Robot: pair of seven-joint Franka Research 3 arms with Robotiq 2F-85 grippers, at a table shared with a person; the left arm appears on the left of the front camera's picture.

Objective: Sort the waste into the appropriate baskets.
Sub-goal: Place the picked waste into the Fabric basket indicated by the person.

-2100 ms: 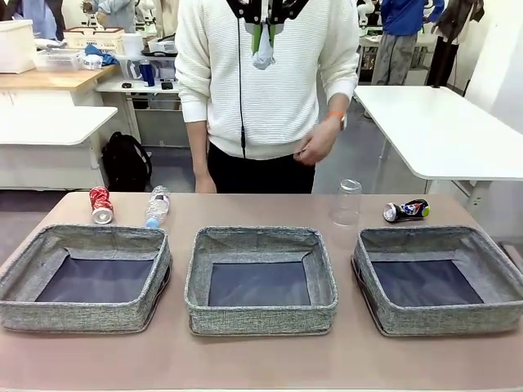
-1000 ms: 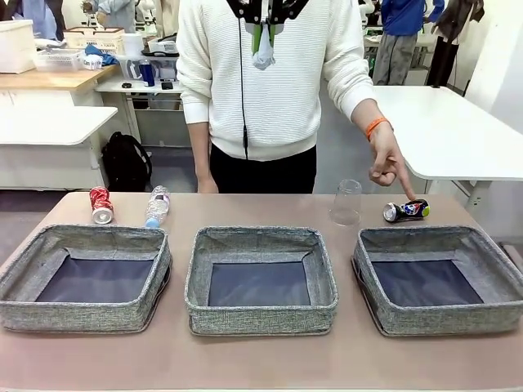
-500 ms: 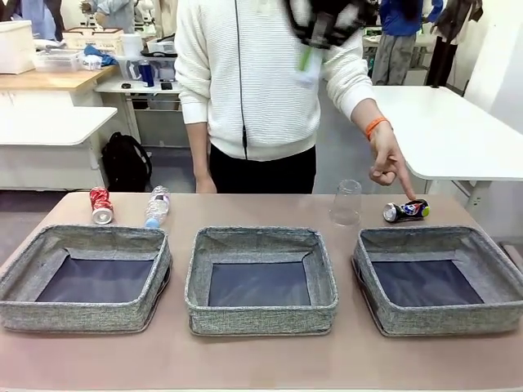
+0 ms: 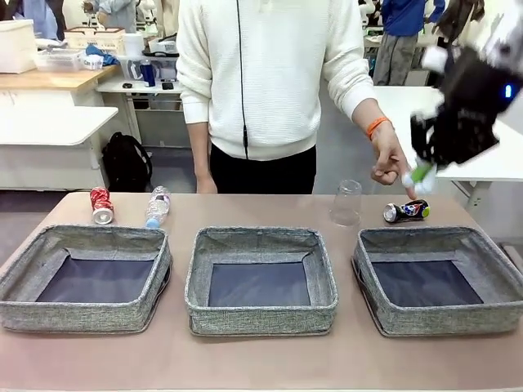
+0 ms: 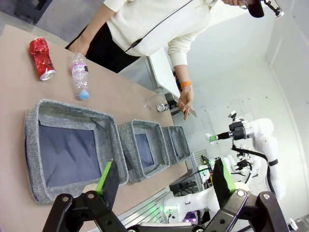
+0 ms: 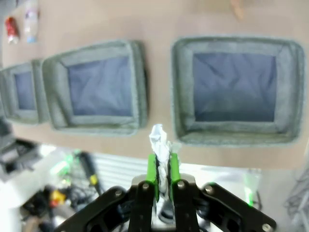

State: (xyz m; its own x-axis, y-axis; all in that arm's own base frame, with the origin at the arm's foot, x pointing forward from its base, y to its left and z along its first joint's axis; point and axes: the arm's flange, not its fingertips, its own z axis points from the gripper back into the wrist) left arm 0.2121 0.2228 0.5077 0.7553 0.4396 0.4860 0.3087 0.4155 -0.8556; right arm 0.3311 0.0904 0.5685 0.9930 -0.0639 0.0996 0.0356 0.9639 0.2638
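Above the far right end of the surface (image 4: pixel 261 359), the right claw (image 4: pixel 420 173) hangs high, its green pads pressed together on the crumpled white paper ball (image 6: pixel 159 140). The wad projects beyond the fingertips, clamped at its lower part. Below the claw lies the dark multicoloured crushed can (image 4: pixel 406 211), on bare surface just behind the right basket (image 4: pixel 437 235). The person's hand (image 4: pixel 388 163) points a finger down at this can. The clear plastic cup (image 4: pixel 346 202) stands near the can, to its left. The red crushed can (image 4: pixel 101 205) and the clear plastic bottle (image 4: pixel 157 206) lie side by side behind the left basket (image 4: pixel 90 233). The middle basket (image 4: pixel 260 237) and the other two show bare dark bottoms. The left claw (image 5: pixel 164 179) is spread wide, holding nothing, well above the surface.

Handling, as judged:
- The paper ball is very light, soft and compressible. A pinch across its bulk suffices, and harder squeezing only flattens it.
- On release it should drop freely, though creased paper may cling to a pad.
- The can is light but stiff, has sharp folds and may roll. Take it across its flattened waist.
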